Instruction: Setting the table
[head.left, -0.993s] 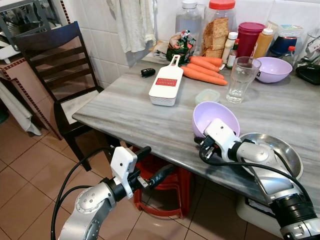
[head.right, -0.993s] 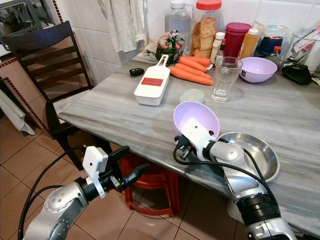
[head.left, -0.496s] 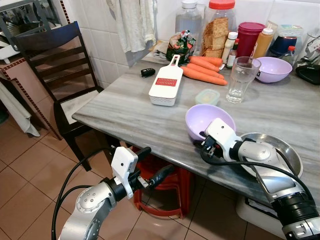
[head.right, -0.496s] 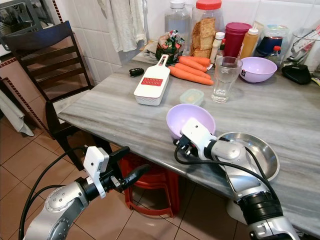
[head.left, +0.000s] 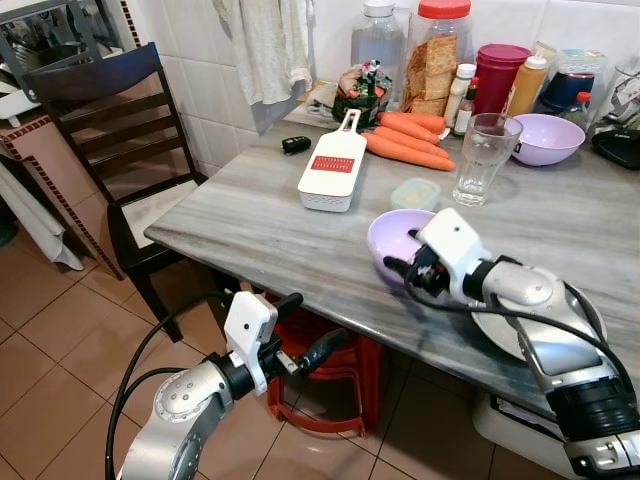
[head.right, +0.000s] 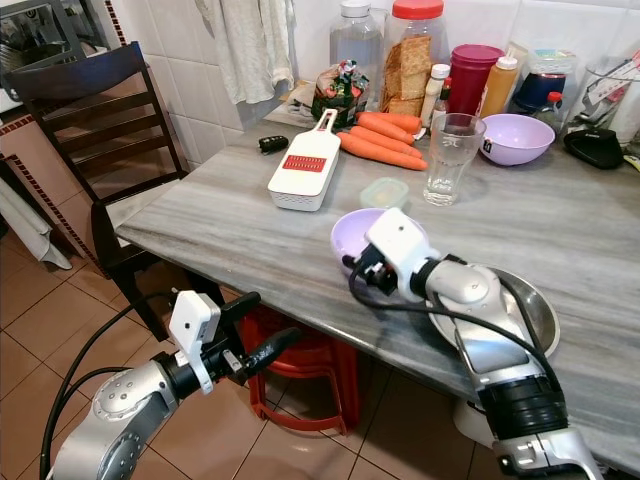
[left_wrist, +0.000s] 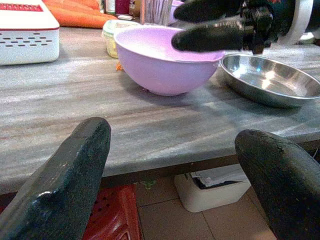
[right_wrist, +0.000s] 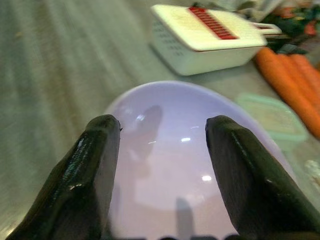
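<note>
The nearer lilac bowl (head.left: 395, 243) sits upright on the grey table (head.left: 250, 225), just beside the steel dish (left_wrist: 272, 80). The right gripper (head.left: 398, 270) hovers over its rim, fingers spread and empty; the left gripper (head.left: 312, 330) hangs open just off the table edge. The bowl looks like light, stiff, slick plastic, best pinched at the rim. I count two lilac bowls, one glass (head.left: 484, 158), and several carrots (head.left: 408, 139).

Grey marble desk (head.left: 250, 215). Landmark: drinking glass (head.left: 485, 158). Just beside glass: small lidded container (head.left: 415, 192), carrots (head.left: 405, 138). Nearer edge: lilac bowl (head.left: 395, 240), steel dish (head.right: 525, 310). White grater (head.left: 334, 168) left of carrots; second lilac bowl (head.left: 546, 138) behind glass.
</note>
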